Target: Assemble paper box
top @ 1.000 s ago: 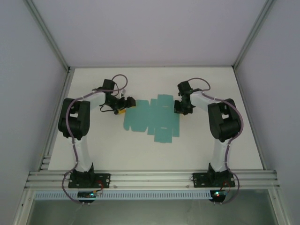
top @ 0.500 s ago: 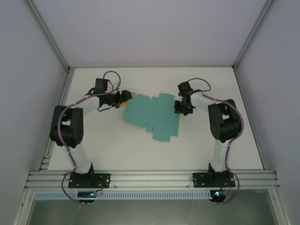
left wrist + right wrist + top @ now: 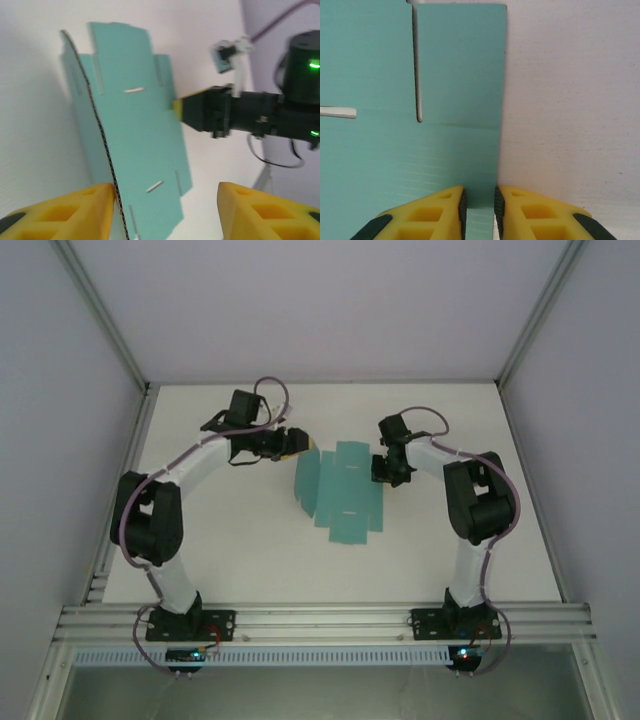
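Top external view puts the paper box (image 3: 345,495), a flat teal die-cut sheet not yet folded into shape, at the middle of the bench (image 3: 220,550), between the two arms. The right hand (image 3: 384,472) is at its right edge. In the right wrist view that hand's yellow fingers (image 3: 440,212) stand a little apart at the sheet's edge, not closed on it, so it does not grip the paper.

The left hand (image 3: 294,444) sits just beside the sheet's upper left corner. In the left wrist view its jaws stand well apart and grip nothing. The sheet's left panel (image 3: 307,480) is tipped up off the bench. Its corrugated edge (image 3: 95,135) comes down right against the inner face of the finger at the lower left of the frame; the blur does not show whether they touch.

The sheet lies ahead of the left hand, toward the right hand. The raised panel's crease runs away from the left hand, up its wrist frame. The left hand is the nearer one to that panel, and the right hand anchors the opposite edge. The coming move probably falls to the left hand, carrying the panel over its crease toward the centre while the right hand keeps the sheet from sliding.
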`<state>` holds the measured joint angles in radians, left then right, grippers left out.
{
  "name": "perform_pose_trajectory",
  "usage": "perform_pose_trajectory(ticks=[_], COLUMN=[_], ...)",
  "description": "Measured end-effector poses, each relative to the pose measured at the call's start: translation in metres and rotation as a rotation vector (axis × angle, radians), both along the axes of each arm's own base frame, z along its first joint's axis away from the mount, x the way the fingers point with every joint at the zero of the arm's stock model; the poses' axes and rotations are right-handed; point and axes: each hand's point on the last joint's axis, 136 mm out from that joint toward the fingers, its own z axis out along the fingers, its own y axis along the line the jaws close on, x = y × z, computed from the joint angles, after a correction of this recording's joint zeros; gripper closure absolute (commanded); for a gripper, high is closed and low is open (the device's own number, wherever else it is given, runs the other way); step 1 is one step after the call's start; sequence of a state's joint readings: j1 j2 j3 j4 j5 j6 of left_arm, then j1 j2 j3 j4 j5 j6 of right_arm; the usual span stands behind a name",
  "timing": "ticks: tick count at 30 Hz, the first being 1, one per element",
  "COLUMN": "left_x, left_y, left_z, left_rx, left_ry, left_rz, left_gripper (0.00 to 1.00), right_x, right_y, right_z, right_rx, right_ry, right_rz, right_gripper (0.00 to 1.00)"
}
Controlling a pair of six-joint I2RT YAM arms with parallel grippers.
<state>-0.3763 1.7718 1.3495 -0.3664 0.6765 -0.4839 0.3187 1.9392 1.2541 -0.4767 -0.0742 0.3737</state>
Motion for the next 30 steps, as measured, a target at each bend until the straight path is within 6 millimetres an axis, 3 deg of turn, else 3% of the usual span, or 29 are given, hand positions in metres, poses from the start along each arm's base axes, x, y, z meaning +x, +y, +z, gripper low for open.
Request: perform_pose_trajectory(ticks=[5, 9, 12, 14, 19, 22, 25, 27, 30], left_x=[-0.002, -0.004, -0.005, -0.003, -0.003, -0.003, -0.008, -0.009, -0.012], left_y=[0.01, 0.008, 0.01, 0.015, 0.024, 0.022, 0.022, 0.025, 0.04], left_z=[-0.029, -0.039, -0.047, -0.052, -0.058, -0.043, -0.007, 0.028, 0.092], left_rx=[0.108, 0.096, 0.123, 0.174, 0.26, 0.227, 0.128, 0.03, -0.127], left_ry=[0.054, 0.065, 0.072, 0.06, 0.03, -0.041, -0.152, -0.262, -0.464], left_rz=[0.041, 0.049, 0.074, 0.096, 0.109, 0.092, 0.078, 0.077, 0.097], left_gripper=[0.49, 0.6, 0.76, 0.98, 1.0, 1.0, 1.0, 1.0, 1.0], right_x=[0.0, 0.001, 0.001, 0.001, 0.002, 0.002, 0.006, 0.01, 0.019], right_y=[0.0, 0.001, 0.001, 0.001, 0.004, 0.008, 0.005, -0.002, -0.016], right_z=[0.0, 0.0, 0.0, 0.0, 0.003, 0.012, 0.035, 0.069, 0.148], right_rx=[0.001, 0.002, 0.003, 0.004, 0.021, 0.049, 0.094, 0.151, 0.273], right_ry=[-0.002, -0.003, -0.004, -0.006, -0.018, -0.04, -0.091, -0.171, -0.385], right_rz=[0.0, 0.001, 0.001, 0.0, 0.009, 0.041, 0.076, 0.093, 0.116], right_gripper=[0.74, 0.74, 0.73, 0.71, 0.56, 0.38, 0.15, 0.08, 0.03])
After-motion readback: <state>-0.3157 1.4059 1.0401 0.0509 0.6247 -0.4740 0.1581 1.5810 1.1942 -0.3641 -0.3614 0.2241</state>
